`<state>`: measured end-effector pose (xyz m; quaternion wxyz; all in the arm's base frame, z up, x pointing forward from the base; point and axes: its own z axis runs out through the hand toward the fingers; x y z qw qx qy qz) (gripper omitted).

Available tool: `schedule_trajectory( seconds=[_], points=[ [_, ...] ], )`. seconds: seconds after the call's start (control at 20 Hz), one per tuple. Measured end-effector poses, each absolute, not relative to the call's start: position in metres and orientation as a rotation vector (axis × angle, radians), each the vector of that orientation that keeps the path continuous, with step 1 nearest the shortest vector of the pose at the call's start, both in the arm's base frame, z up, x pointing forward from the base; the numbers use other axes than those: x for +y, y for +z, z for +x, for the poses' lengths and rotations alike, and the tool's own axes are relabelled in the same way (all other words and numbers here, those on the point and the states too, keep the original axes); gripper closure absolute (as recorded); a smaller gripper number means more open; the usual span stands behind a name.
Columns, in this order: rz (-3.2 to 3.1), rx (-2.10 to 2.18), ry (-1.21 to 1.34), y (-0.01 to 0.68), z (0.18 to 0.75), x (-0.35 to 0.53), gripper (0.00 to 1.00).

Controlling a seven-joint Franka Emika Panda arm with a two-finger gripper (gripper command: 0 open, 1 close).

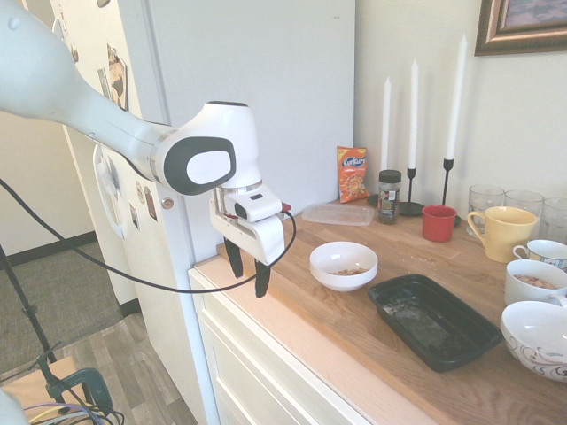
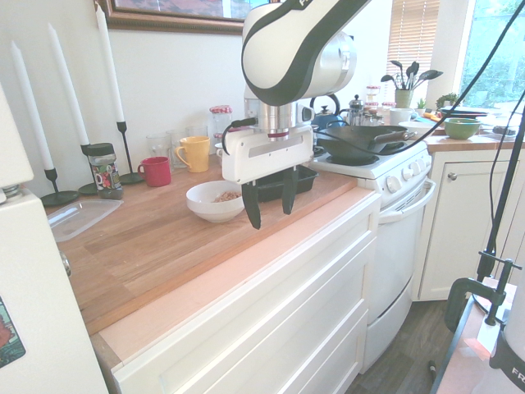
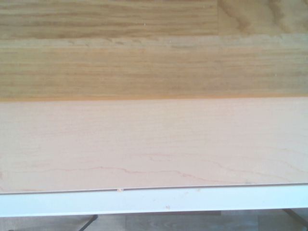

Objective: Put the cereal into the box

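Pincer [image 1: 249, 268] spread and empty above the desk [image 1: 354, 328] front edge, cereal [image 1: 351, 271] in white bowl [image 1: 343, 265] — black box [image 1: 433, 320] at the bowl's 4 o'clock, just beside it

The wooden bench [image 1: 354, 319] is carrying a white bowl [image 1: 343, 264] holding the cereal [image 1: 351, 271], the black box [image 1: 432, 320] beside it, a clear container [image 1: 338, 213], candlesticks [image 1: 410, 186] and mugs [image 1: 501, 232].

Legible print is scarce: white letters "FR" on a dark rig part [image 2: 510, 376] at the 5 o'clock corner; the orange snack bag [image 1: 352, 173] carries a logo too small to read
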<state>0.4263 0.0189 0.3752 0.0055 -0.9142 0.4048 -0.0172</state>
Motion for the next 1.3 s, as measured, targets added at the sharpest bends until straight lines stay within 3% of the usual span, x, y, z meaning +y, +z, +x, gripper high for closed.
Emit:
schedule_trajectory(
  seconds=[0.35,0.7,1.0,1.3],
  points=[
    [-2.862,1.246,-0.125,0.388,0.444,0.015,0.00],
    [-2.967,1.217,-0.286,0.395,0.509,0.027,0.00],
    [-3.100,1.126,-0.433,0.385,0.562,0.078,0.00],
    [-3.303,1.057,-0.605,0.359,0.580,0.128,0.00]
  ],
)
